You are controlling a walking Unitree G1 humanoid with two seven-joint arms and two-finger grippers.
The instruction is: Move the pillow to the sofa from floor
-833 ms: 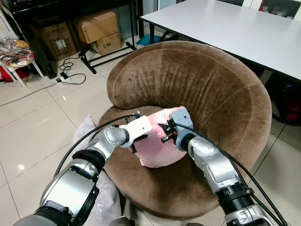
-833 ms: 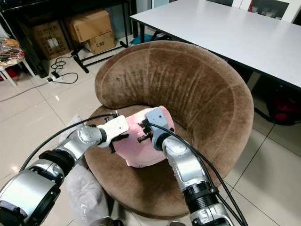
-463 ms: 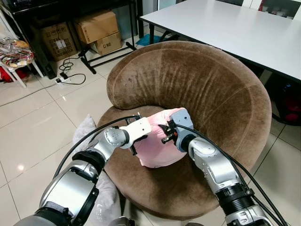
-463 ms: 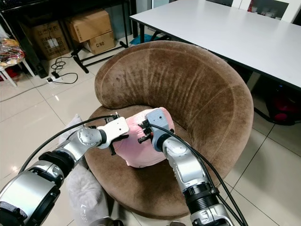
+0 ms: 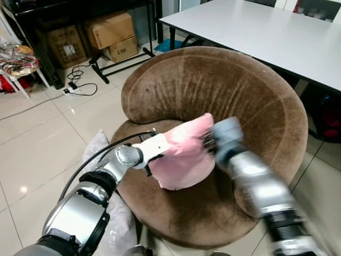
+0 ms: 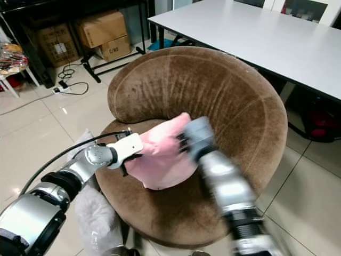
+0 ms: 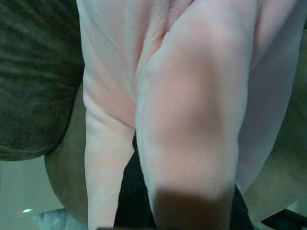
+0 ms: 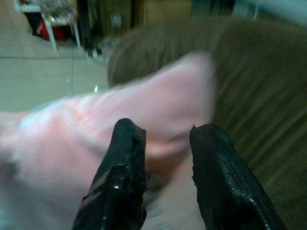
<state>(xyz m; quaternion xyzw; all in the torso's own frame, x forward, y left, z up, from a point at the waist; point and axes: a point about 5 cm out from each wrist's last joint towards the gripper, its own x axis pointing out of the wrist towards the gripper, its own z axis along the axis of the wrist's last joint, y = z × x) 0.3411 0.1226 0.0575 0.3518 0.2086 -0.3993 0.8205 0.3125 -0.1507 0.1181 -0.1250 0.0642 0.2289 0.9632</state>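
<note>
Right wrist view: right gripper [image 8: 163, 187] fingers parted, touching the pillow [image 5: 184, 154] resting on the sofa [image 5: 256, 106] seat, while left gripper [image 5: 160, 152] pinches its left edge, probably steadying it.

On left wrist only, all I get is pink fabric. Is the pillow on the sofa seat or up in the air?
Observer: The pillow sits on the seat of the brown sofa, propped up toward the backrest.
Operator: Where's the right gripper?
Observer: The right gripper is at the pillow's upper right corner, fingers apart with pink fabric in the gap; the arm is blurred.
Operator: And the left one?
Observer: The left gripper is against the pillow's left edge; fabric hides its fingers.
</note>
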